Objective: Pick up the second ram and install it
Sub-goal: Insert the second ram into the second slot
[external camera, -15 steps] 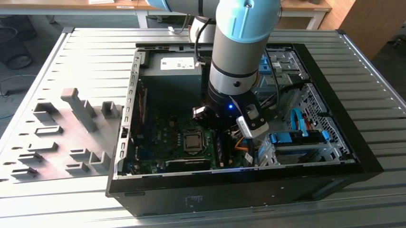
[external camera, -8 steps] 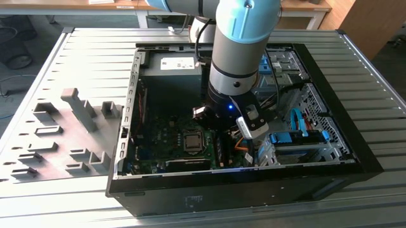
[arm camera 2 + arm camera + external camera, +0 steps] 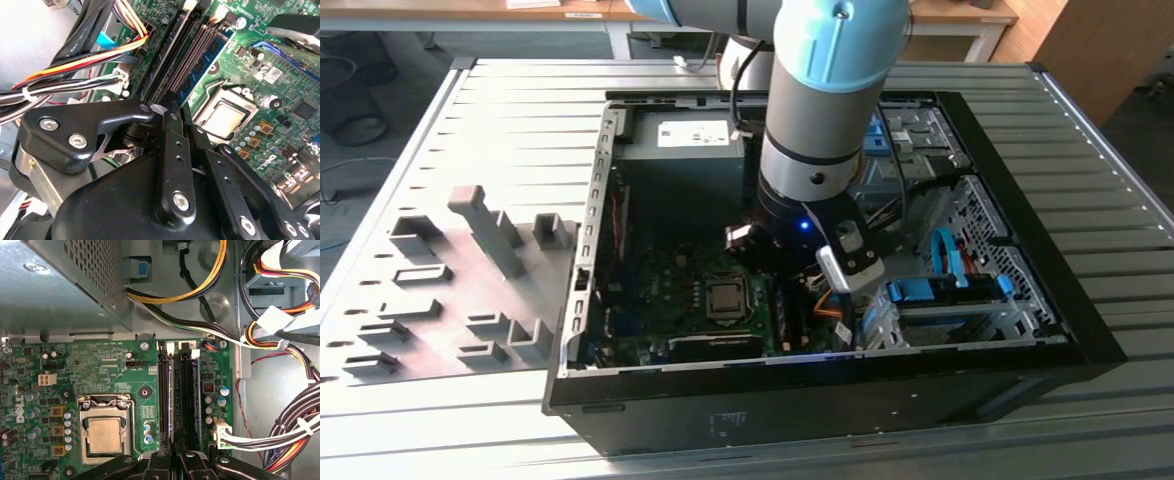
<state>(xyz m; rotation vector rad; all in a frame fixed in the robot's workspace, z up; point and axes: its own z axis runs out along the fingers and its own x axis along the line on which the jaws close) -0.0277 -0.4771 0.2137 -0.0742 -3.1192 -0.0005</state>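
My gripper (image 3: pixel 783 275) reaches down into the open computer case (image 3: pixel 1014 345), over the motherboard's (image 3: pixel 100 365) memory slots. In both wrist views its black fingers (image 3: pixel 172 150) stand close together, shut on the second ram (image 3: pixel 185 405), a thin dark strip seen edge-on and lined up along a slot. The strip runs from the gripper (image 3: pixel 175 456) up to the white latches (image 3: pixel 184 354). I cannot tell how deep it sits in the slot. A neighbouring dark slot row (image 3: pixel 164 400) lies right beside it. In the second wrist view the gripper (image 3: pixel 169 107) hovers just over the slot rows (image 3: pixel 192 55).
The processor in its socket (image 3: pixel 104 432) lies beside the slots. A metal power supply box (image 3: pixel 65 285) and bundles of coloured cables (image 3: pixel 295 435) crowd the other sides. A drive cage with blue cables (image 3: pixel 947 290) is close to the arm. Gray fixture blocks (image 3: pixel 480 230) stand on the table outside the case.
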